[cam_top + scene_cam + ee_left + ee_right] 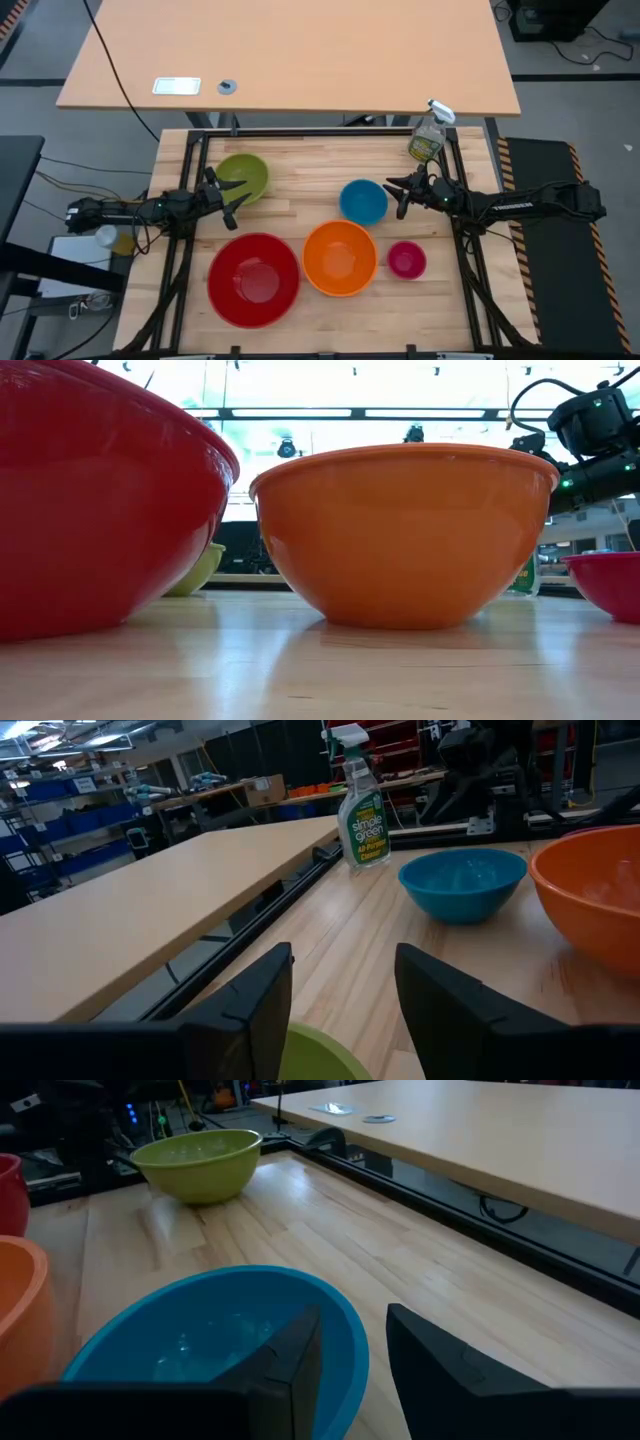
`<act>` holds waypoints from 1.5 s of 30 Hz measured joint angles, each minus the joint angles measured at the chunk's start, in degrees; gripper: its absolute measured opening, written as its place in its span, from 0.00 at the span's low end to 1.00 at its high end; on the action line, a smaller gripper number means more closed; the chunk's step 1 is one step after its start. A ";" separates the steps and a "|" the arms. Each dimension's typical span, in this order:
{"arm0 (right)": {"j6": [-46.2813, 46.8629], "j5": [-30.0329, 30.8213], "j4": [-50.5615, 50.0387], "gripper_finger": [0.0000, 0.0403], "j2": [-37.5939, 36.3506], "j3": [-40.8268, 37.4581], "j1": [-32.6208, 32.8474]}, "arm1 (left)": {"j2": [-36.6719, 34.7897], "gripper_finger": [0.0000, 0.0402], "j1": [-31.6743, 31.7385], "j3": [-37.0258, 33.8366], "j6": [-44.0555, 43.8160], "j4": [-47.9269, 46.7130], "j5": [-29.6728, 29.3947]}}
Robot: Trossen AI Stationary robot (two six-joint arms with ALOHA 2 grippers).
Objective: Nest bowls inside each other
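Note:
Five bowls stand apart on their bases on the wooden table [300, 160]: red [254, 279] and orange [340, 258] near the front, magenta-pink [406, 260] at the front right, blue [363, 202] in the middle, lime green [243, 177] at the far left. My left gripper [228, 196] points level and stands open over the green bowl's front part, whose right rim [312, 1055] shows low between its fingers. My right gripper [401, 196] is open just right of the blue bowl [215, 1345], whose rim lies just ahead of its fingertips.
A clear spray bottle [428, 135] stands at the table's far right corner, behind my right arm. A dark metal frame [300, 132] runs round the tabletop. A lighter desk [290, 50] lies beyond the far edge. Bare wood lies between the green and blue bowls.

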 joint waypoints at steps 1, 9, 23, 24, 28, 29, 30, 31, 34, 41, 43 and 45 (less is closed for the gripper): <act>0.00 0.00 -0.01 0.31 0.00 -0.02 0.00 | 0.00 0.45 0.00 0.02 0.00 -0.02 0.00; 0.00 0.00 0.01 0.31 0.00 -0.01 0.01 | -0.01 0.45 0.00 0.02 0.01 0.01 0.01; 0.00 -0.02 0.00 0.31 0.00 -0.02 0.02 | -0.01 0.45 0.00 -0.01 -10.28 27.07 0.03; 0.00 0.00 0.01 0.31 0.00 0.00 0.01 | -0.01 0.45 0.00 0.02 -11.98 29.45 0.04; 1.83 0.13 3.56 0.31 0.00 -0.02 -0.15 | -0.01 0.45 0.00 0.01 -16.35 35.09 0.04; 4.79 0.09 5.60 0.31 0.02 0.00 -0.15 | -0.01 0.45 0.00 0.00 -16.34 35.78 0.03; 9.14 0.09 8.14 0.31 0.01 -0.02 -0.18 | -0.03 0.45 0.00 0.00 -16.34 36.12 0.03; 14.30 0.09 10.60 0.31 -0.04 0.00 -0.31 | -0.01 0.45 0.00 0.00 -16.68 36.67 0.03; 31.66 0.28 15.86 0.31 0.00 0.00 -1.06 | -0.04 0.45 0.00 -0.01 -19.17 39.32 0.01; 35.60 0.39 26.42 0.31 0.00 0.04 -1.33 | -0.03 0.45 0.00 -0.01 -25.65 41.88 0.01; 35.66 0.86 28.91 0.31 0.00 0.04 -1.33 | -0.03 0.45 0.00 -0.01 -26.03 41.77 0.01; 36.87 1.09 31.26 0.31 0.00 0.04 -1.33 | -0.03 0.45 0.00 -0.01 -26.09 41.71 0.01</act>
